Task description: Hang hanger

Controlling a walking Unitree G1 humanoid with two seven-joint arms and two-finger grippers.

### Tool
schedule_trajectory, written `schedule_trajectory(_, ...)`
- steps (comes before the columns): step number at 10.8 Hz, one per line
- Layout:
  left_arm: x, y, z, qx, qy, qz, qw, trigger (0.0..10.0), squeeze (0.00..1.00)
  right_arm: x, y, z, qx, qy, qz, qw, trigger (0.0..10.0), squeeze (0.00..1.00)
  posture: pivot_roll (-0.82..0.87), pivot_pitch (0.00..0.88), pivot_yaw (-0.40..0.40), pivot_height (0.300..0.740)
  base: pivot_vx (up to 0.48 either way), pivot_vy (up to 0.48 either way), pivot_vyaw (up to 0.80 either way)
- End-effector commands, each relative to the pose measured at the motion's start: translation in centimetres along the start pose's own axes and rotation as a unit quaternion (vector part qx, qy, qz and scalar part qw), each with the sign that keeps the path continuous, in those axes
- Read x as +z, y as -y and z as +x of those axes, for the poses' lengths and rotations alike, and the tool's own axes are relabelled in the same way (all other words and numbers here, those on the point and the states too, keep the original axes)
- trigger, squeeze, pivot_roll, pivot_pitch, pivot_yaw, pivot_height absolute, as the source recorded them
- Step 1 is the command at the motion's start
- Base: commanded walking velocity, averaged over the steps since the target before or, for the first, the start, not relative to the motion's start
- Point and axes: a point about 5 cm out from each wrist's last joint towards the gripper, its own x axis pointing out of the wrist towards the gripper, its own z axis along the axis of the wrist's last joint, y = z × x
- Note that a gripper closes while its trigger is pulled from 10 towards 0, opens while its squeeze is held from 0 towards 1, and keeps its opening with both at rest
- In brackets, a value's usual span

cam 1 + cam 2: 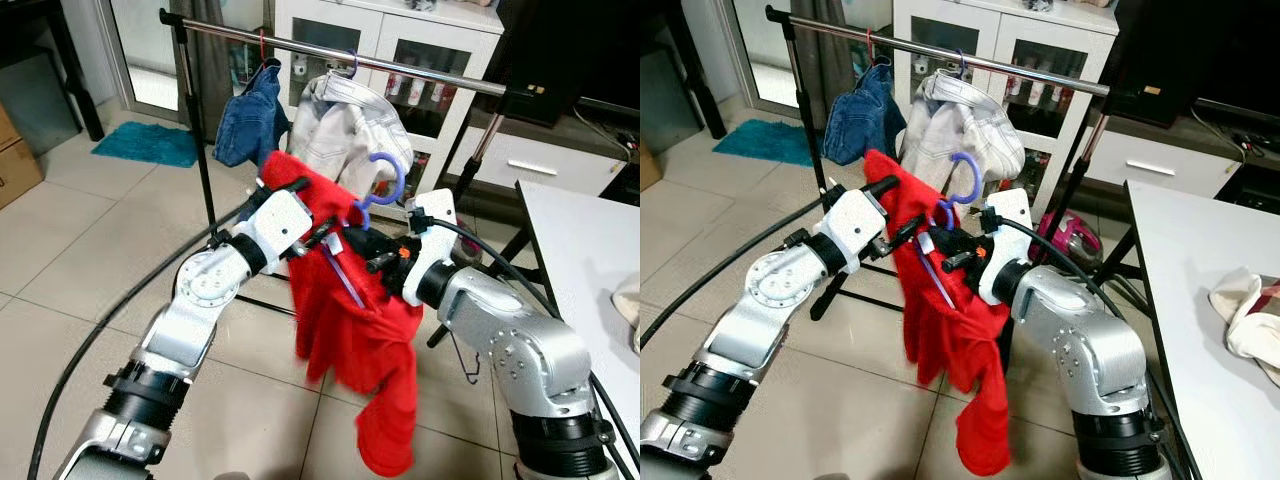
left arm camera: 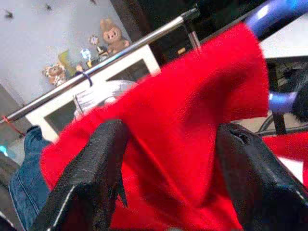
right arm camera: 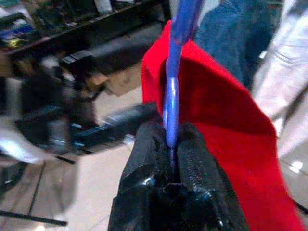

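Observation:
A red garment (image 1: 350,330) hangs on a blue-purple hanger (image 1: 393,175), whose hook curves up above the cloth. Both are held in the air in front of the metal clothes rail (image 1: 420,70), lower than the bar. My right gripper (image 3: 168,149) is shut on the hanger's blue shaft (image 3: 172,96), just below the hook. At the garment's upper left shoulder my left gripper (image 2: 171,132) is open, its two fingers spread wide with the red cloth (image 2: 192,96) between and beyond them.
Denim shorts (image 1: 250,115) and a white jacket (image 1: 345,125) hang on the rail's left and middle. The rail's right stretch is bare. A white table (image 1: 590,250) stands at right, a white cabinet (image 1: 430,40) behind, a black cable (image 1: 90,340) along my left arm.

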Motion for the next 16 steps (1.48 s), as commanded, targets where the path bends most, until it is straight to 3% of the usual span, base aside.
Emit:
schedule_trajectory(1,0.6,-0.1,0.5,-0.004,0.014,0.0,1.0,7.9,0.0,1.1,-0.5,-0.1,0.017,0.021,-0.005,1.0,0.0,0.0,0.07,0.0,-0.105,0.74,0.0,0.0,0.0)
schedule_trajectory(2,1.0,0.4,0.5,-0.011,0.03,-0.006,0.999,0.0,0.0,1.2,-0.4,-0.2,0.018,0.024,-0.004,1.0,0.0,0.0,0.07,0.0,-0.104,0.74,0.0,0.0,0.0)
schedule_trajectory(4,1.0,0.8,0.6,-0.002,0.04,-0.005,0.999,0.0,0.0,1.3,-0.3,-0.3,0.017,0.024,-0.005,1.0,0.0,0.0,0.06,0.0,-0.101,0.74,0.0,0.0,0.0)
schedule_trajectory(11,0.8,0.0,0.5,0.031,0.044,-0.028,0.998,0.0,0.0,1.4,-0.1,-0.6,0.016,0.021,-0.013,1.0,0.0,0.0,0.05,0.0,-0.099,0.74,0.0,0.0,0.0)
schedule_trajectory(15,1.8,-1.7,-0.1,0.065,0.071,-0.028,0.995,0.0,0.0,1.0,0.1,-0.6,0.016,0.002,-0.033,0.999,0.0,0.0,0.06,0.0,-0.102,0.74,0.0,0.0,0.0)
schedule_trajectory(16,2.8,-2.5,-0.3,0.055,0.08,-0.014,0.995,0.0,0.0,0.3,0.4,-1.0,0.017,-0.03,-0.05,0.998,0.0,0.0,0.06,0.0,-0.102,0.74,0.0,0.0,0.0)
